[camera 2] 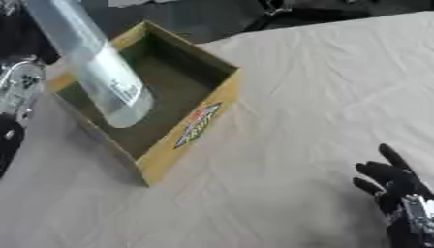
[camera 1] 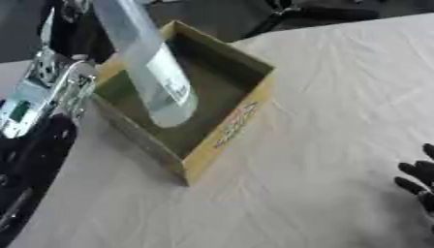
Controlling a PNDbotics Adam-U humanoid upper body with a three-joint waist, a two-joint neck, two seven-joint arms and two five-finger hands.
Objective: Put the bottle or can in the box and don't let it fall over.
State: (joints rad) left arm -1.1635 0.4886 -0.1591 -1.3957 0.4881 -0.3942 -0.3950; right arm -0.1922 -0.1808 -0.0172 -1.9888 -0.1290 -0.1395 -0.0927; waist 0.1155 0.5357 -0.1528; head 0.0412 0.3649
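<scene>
We see a clear bottle (camera 2: 95, 68) in the upper left of the frame, tilted, its base low over the floor of the open yellow box (camera 2: 182, 138) and its top running off the upper edge; whether the base already touches the floor we cannot tell. The tilt, we judge, comes from the way the arm reaches in from the left: the bottle is being brought down at a slant and would need to come upright before it is let go, or it could tip against the box wall. The left hand itself is hidden: only a silver and black part of the left arm (camera 1: 51, 87) shows at the left edge, and where it meets the bottle is cut off, so we cannot tell how its fingers lie. The right hand (camera 2: 394, 186) sits idle at the lower right of the frame, fingers up and relaxed, holding nothing, well apart from the box, most likely parked there to keep the way clear. The box lies askew on the pale cloth of the table (camera 2: 322, 87), a red and blue label on its near wall too blurred to read
</scene>
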